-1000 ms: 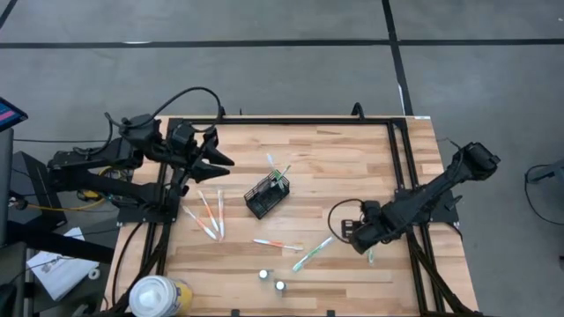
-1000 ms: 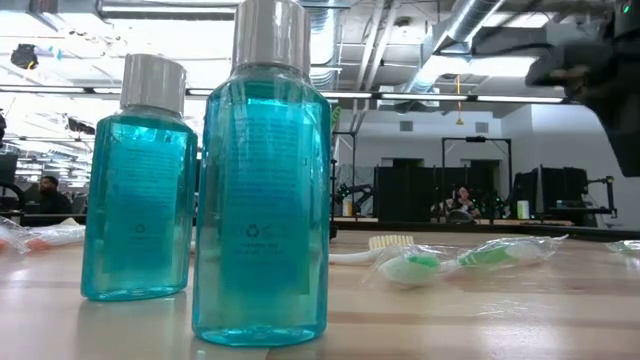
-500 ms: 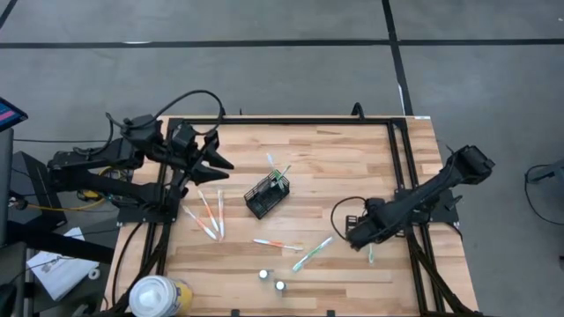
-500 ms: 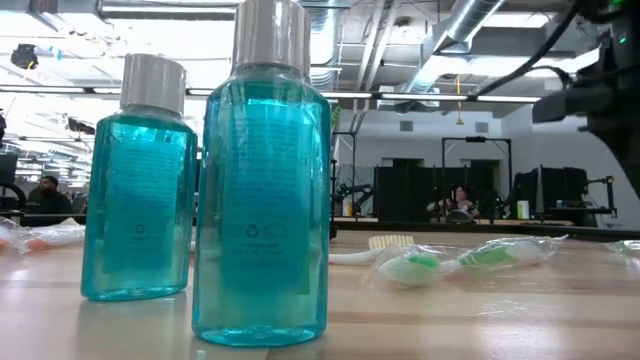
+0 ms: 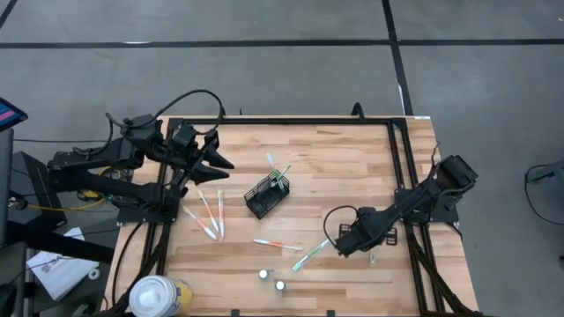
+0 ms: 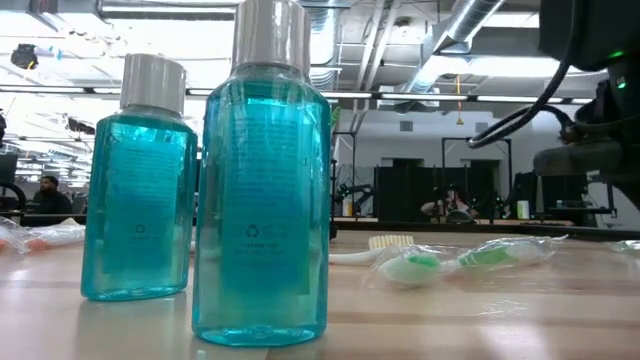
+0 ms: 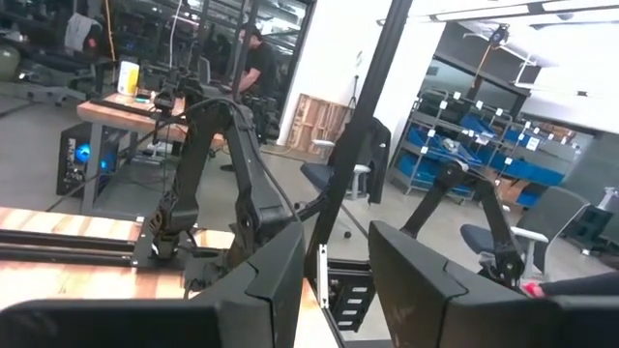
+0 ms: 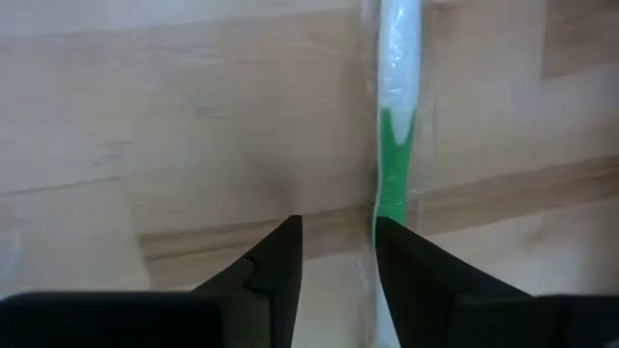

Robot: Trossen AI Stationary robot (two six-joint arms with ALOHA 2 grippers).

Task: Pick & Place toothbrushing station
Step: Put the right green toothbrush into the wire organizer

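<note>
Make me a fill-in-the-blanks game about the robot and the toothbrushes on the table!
1. The black mesh holder stands on a table made of ____.
2. The toothbrush by the right hand is white and ____.
3. The two little bottles hold ____ liquid.
4. The left hand waits near the table's ____ edge.

Missing words: wood; green; blue; left

Desk [image 5: 352, 158]: pale wood planks, matt, grain showing. Holder [image 5: 267, 195]: black wire mesh. Toothbrush [image 8: 397, 126] lying by right tool [image 8: 337, 253]: white-green plastic in glossy clear wrap. Bottles [image 6: 262, 190]: clear glossy plastic, silvery caps.
</note>
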